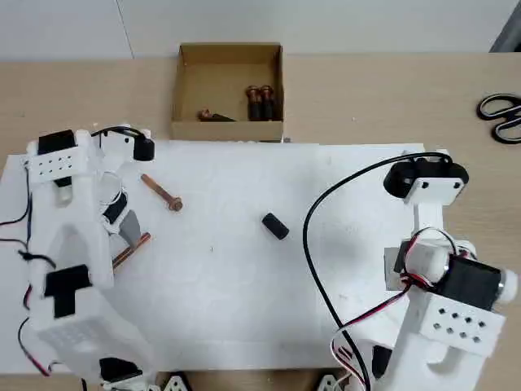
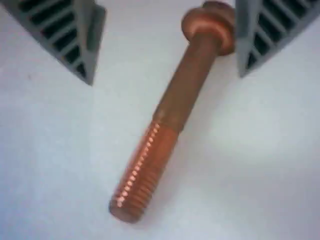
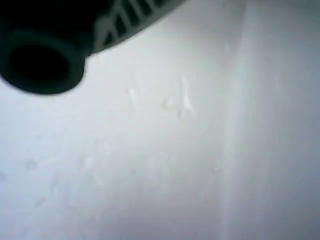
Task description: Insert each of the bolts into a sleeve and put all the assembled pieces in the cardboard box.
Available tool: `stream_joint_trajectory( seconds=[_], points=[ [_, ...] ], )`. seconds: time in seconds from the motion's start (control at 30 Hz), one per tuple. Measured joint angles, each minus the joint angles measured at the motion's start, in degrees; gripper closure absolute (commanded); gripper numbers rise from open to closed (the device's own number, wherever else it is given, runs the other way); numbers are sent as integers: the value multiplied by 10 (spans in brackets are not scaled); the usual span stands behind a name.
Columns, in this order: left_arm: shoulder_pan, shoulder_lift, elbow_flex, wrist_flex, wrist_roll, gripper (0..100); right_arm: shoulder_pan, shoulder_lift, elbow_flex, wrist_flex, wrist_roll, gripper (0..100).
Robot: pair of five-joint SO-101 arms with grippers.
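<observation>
A copper bolt (image 2: 172,112) lies on the white sheet between the two grey fingers of my left gripper (image 2: 166,75), which is open; the bolt's head sits close to one finger (image 2: 260,40). From above, this bolt (image 1: 132,250) lies at the left gripper (image 1: 124,230). A second bolt (image 1: 161,192) lies a little farther back. A loose black sleeve (image 1: 275,226) rests mid-sheet. My right gripper (image 1: 396,269) hovers at the sheet's right side, shut on another black sleeve (image 3: 42,62) pressed against its ribbed finger (image 3: 130,17). The cardboard box (image 1: 228,129) holds assembled pieces (image 1: 260,102).
The white sheet (image 1: 244,309) covers most of the wooden table. Scissors (image 1: 503,114) lie at the far right edge. A black cable (image 1: 313,244) loops from the right arm over the sheet.
</observation>
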Motion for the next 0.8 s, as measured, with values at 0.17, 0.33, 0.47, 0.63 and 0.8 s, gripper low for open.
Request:
stream_joint_trajectory(
  seconds=[0.17,0.33,0.47,0.63,0.8],
  points=[
    [0,50,-11,0,-30,813,0,-2,0,0,0,994],
    [-1,51,-11,0,-55,813,0,-2,0,0,0,995],
    [-1,51,-11,0,-70,813,0,-2,0,0,0,995],
    [0,91,-11,0,-76,858,0,-2,0,0,0,995],
    [1,131,-26,4,-86,919,0,-2,0,0,0,995]
  ],
)
